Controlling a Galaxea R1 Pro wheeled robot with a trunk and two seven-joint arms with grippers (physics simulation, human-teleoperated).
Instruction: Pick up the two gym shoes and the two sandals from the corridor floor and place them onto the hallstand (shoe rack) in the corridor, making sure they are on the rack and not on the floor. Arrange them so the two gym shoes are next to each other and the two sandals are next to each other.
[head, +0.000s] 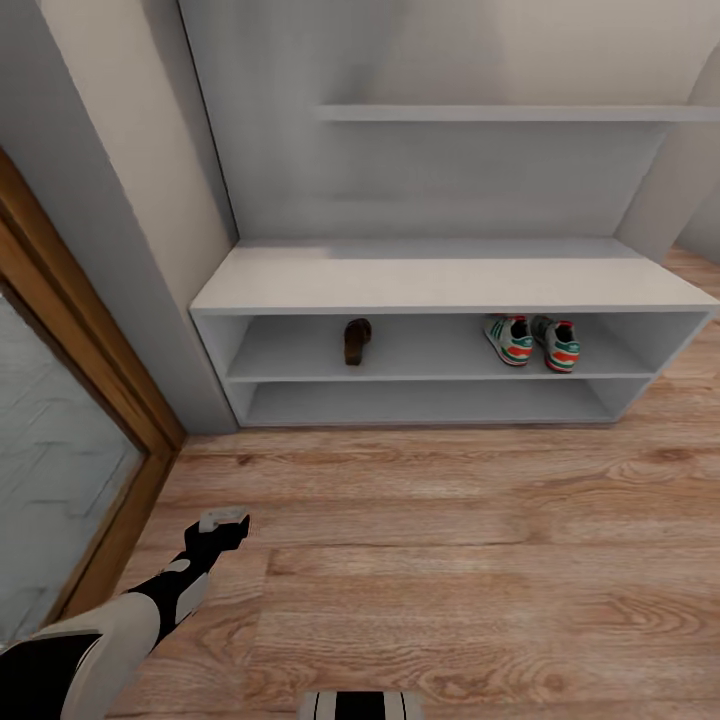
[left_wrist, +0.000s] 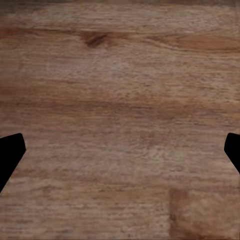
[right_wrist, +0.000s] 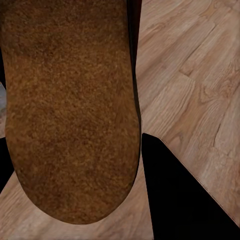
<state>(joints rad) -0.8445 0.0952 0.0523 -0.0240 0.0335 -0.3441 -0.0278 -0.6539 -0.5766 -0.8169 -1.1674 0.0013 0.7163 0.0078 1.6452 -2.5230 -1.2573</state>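
Two gym shoes and one sandal sit on the hallstand's upper open shelf. The left arm reaches low over the wood floor, its gripper spread wide and empty. The right gripper holds the other sandal between its fingers.

Pale grey hallstand; white-green-red gym shoes; dark brown sandal; light brown floor.

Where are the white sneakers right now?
In the head view, the two gym shoes sit side by side on the hallstand's upper open shelf, toward its right end, well right of a sandal.
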